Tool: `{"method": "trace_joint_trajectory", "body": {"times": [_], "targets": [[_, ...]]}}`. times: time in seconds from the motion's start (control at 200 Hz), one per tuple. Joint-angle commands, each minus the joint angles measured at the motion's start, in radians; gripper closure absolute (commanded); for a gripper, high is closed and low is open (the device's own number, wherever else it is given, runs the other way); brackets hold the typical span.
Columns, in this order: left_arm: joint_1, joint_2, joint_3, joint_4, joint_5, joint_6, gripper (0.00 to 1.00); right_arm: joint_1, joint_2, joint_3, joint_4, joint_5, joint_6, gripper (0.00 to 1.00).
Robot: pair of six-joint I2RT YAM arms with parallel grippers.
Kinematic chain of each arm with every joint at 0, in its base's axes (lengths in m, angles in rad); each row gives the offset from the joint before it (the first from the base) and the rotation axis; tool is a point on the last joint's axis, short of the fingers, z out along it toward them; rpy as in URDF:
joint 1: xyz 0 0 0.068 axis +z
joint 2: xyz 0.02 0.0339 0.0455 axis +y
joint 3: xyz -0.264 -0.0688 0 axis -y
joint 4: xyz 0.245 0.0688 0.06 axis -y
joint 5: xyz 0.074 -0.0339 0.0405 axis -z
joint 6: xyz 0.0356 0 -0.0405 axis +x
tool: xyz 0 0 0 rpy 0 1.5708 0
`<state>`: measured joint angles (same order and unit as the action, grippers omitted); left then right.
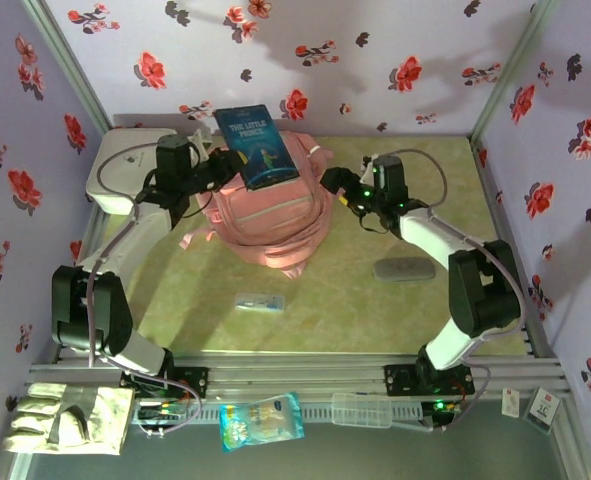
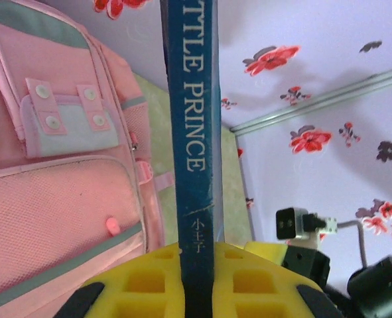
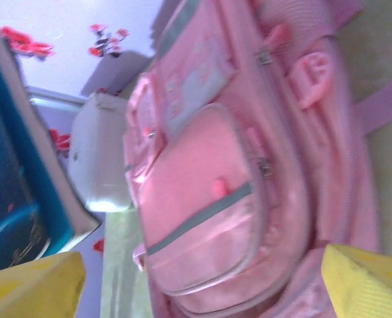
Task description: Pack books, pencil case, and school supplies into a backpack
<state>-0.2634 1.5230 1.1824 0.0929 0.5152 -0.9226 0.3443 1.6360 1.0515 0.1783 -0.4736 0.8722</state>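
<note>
The pink backpack [image 1: 270,215] lies in the middle of the table. Over its far end, a blue book [image 1: 257,147] titled "The Little Prince" is held tilted, cover up, by my left gripper [image 1: 220,165]. In the left wrist view the yellow pads [image 2: 142,285] are shut on the book's spine [image 2: 194,132], beside the backpack's front pockets [image 2: 56,172]. My right gripper [image 1: 333,185] is at the backpack's right side, open. Its yellow fingertips [image 3: 33,288] stand wide apart, with the backpack [image 3: 235,185] beyond them. The grey pencil case [image 1: 404,268] lies right of the backpack. A clear packet [image 1: 259,302] lies in front of the backpack.
A white rounded box [image 1: 125,170] stands at the back left, close to my left arm. Below the table's front rail lie a pale glove [image 1: 65,415], a blue-white bag [image 1: 262,420] and a clear container [image 1: 365,408]. Flowered walls close in the back and sides.
</note>
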Motion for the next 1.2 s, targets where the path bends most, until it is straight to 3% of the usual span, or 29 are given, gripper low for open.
{"method": "trace_joint_trajectory", "body": {"times": [0.0, 0.31, 0.52, 0.61, 1.195], "targets": [[0.003, -0.034, -0.024, 0.191, -0.024, -0.108, 1.0, 0.049, -0.025, -0.004, 0.196, -0.03, 0.132, 0.01], [-0.005, -0.027, -0.069, 0.351, -0.023, -0.245, 1.0, 0.148, 0.08, 0.083, 0.407, -0.072, 0.324, 0.01], [-0.02, -0.017, -0.062, 0.409, -0.026, -0.269, 1.0, 0.183, 0.179, 0.107, 0.639, -0.038, 0.54, 0.05], [-0.023, -0.009, -0.059, 0.412, -0.026, -0.272, 1.0, 0.191, 0.221, 0.129, 0.722, -0.031, 0.593, 0.13], [-0.025, 0.003, -0.075, 0.472, -0.024, -0.306, 1.0, 0.214, 0.302, 0.191, 0.779, 0.042, 0.668, 0.5]]}}
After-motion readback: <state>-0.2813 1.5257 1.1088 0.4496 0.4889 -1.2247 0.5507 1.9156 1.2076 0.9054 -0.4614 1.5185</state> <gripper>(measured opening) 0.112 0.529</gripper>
